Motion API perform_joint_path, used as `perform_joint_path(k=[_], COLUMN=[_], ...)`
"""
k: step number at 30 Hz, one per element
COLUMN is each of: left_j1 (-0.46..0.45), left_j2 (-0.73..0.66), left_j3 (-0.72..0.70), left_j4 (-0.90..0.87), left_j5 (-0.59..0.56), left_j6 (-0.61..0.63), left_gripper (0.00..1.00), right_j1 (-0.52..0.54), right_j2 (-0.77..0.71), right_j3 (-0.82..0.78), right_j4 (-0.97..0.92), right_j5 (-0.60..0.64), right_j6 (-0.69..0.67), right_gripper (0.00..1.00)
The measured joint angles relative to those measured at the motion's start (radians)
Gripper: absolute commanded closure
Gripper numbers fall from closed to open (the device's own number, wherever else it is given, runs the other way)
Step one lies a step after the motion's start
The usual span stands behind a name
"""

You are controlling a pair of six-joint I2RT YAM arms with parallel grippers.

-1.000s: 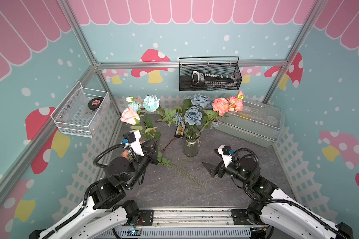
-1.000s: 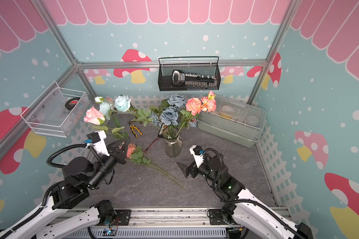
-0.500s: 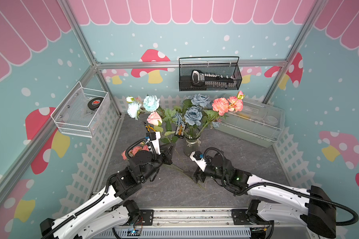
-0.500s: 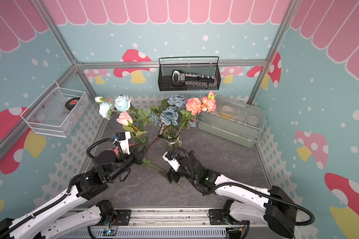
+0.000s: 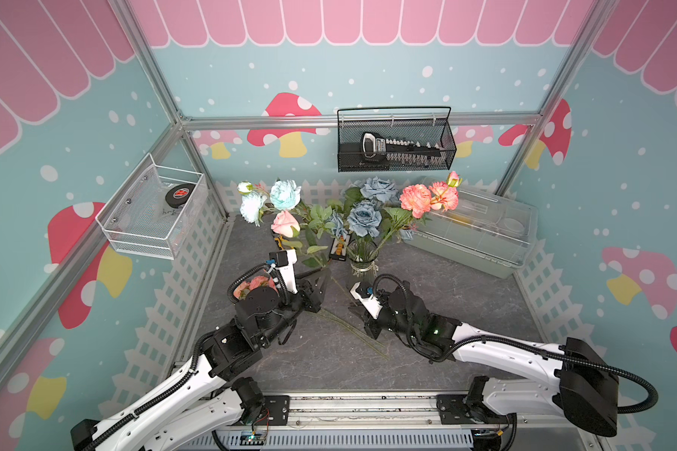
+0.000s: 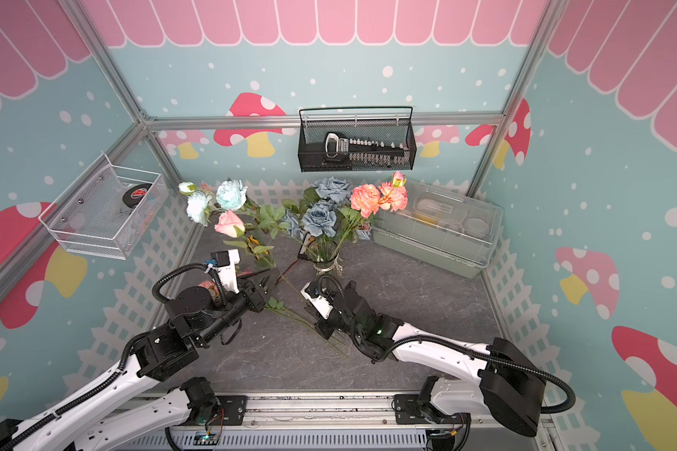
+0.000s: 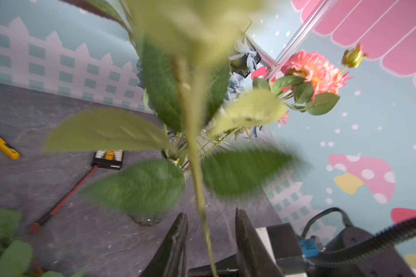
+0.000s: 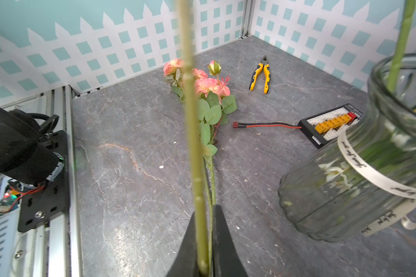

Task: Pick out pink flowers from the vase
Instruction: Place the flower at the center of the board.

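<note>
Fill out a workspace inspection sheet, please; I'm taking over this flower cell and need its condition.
Surface: grey marbled table.
Job's things: vase upright, coral-pink spray in it; pink rose out, held aloft; second pink spray lying on the table.
Clutter: yellow pliers, black connector board.
Hands: left hand open around the rose stem; right hand shut on it.
Cables: red-black lead loose on the table; arm conduit hanging free.
Surroundings: white wire basket, black mesh basket, clear lidded box.

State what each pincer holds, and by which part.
The right pincer clamps the pink rose by its lower stem; left pincer is open around that stem, gripping nothing.
</note>
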Motion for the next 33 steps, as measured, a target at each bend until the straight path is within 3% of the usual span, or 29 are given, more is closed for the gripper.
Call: perform_joint_path(k=[3, 7, 21, 29, 33], left_j1=[0.000, 0.000, 0.000, 0.001, 0.001], left_j2=[-0.009, -0.011, -0.189, -0.185, -0.185], left_j3=[-0.001, -0.003, -0.047, -0.064, -0.064], left_j4=[-0.033, -0.084, -0.198, -0.219, -0.225], left_j5=[-0.043, -0.105, -0.255, -0.264, -0.264], left_j6=[0.016, 0.031, 0.053, 0.054, 0.060], left_gripper=[0.38, 0.30, 0.27, 0.24, 0.22], right_j1=[0.000, 0.000, 0.002, 0.018, 0.020], right_j2=[0.000, 0.012, 0.414, 0.601, 0.620], right_j3=[0.002, 0.015, 0.127, 0.273, 0.294], right_j4=[-0.027, -0.071, -0.117, -0.113, -0.133], right_j5=[0.028, 0.071, 0.076, 0.079, 0.109], right_j6=[-0.016, -0.039, -0.143, -0.202, -0.211], right_gripper=[1.00, 1.00, 1.00, 1.00, 0.71])
